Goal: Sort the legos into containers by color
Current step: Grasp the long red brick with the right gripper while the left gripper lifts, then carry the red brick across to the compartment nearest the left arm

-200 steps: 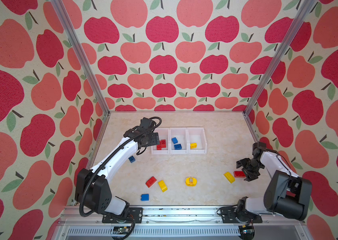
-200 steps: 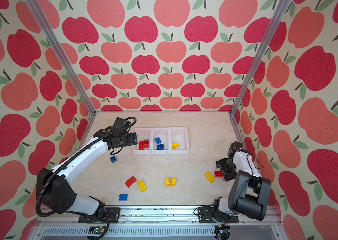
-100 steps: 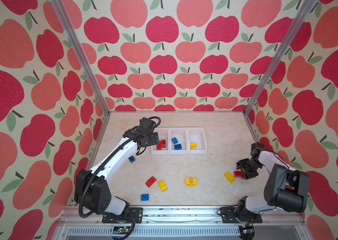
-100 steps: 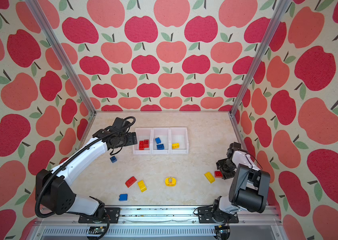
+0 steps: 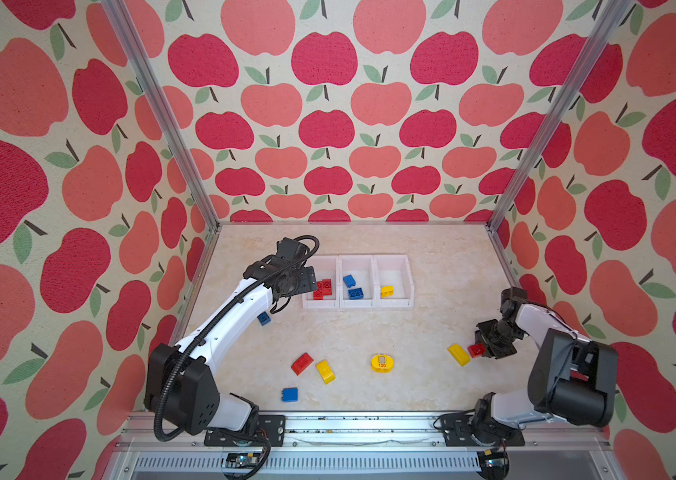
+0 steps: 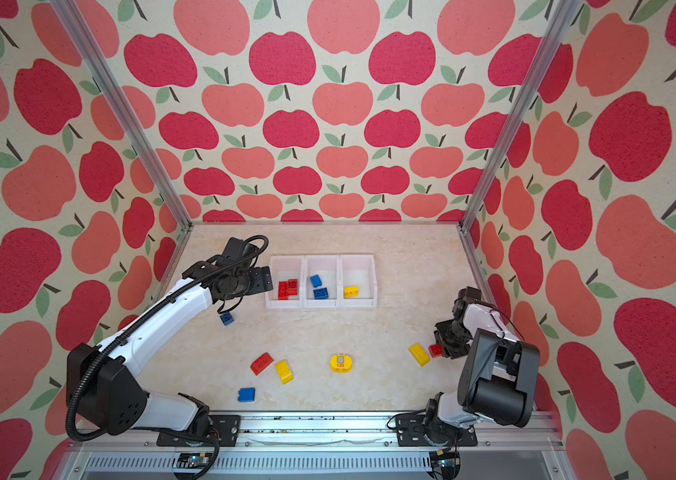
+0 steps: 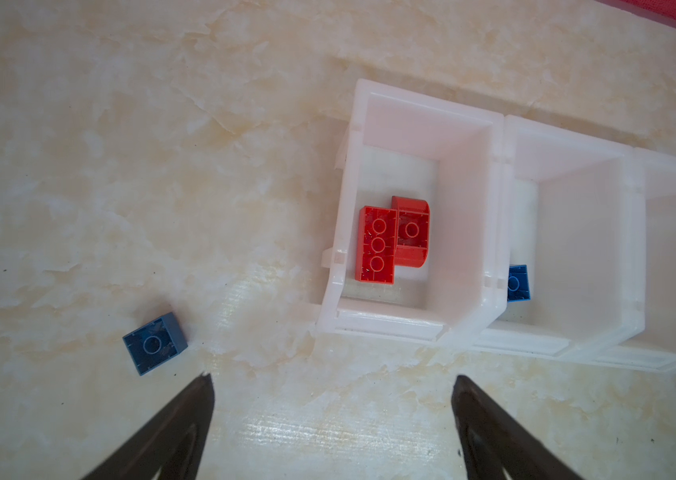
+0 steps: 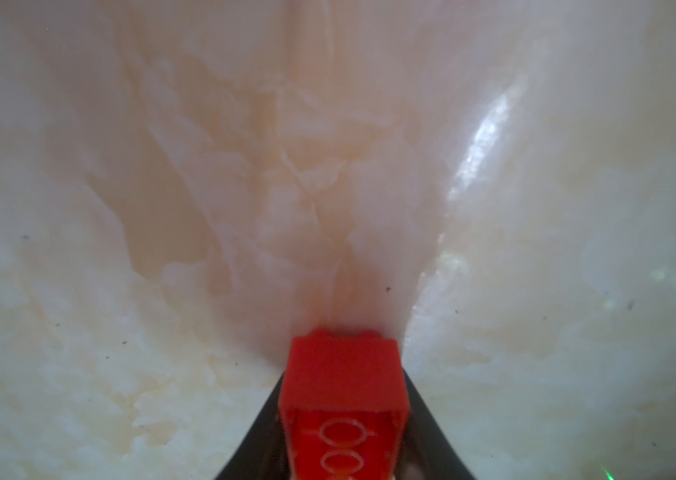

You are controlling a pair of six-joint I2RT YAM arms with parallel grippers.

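Note:
Three joined white containers (image 5: 408, 277) stand in a row at mid-table. The left one holds two red legos (image 5: 323, 289), the middle one two blue (image 5: 352, 286), the right one a yellow (image 5: 387, 291). My left gripper (image 5: 309, 280) hovers open at the left bin's outer wall; its jaws (image 7: 332, 380) hold nothing. A loose blue lego (image 7: 154, 344) lies beside it. At the right, my right gripper (image 5: 482, 351) is shut on a small red lego (image 8: 342, 374) low over the table. A yellow lego (image 5: 458, 354) lies just left of it.
Loose on the front of the table lie a red brick (image 5: 302, 363), a yellow brick (image 5: 325, 371), a round yellow piece marked 120 (image 5: 382, 363) and a blue brick (image 5: 289, 394). Apple-patterned walls and metal posts (image 5: 494, 224) enclose the table.
My right gripper's jaws have closed onto the small red lego beside the yellow one. The left arm has barely moved and stays open.

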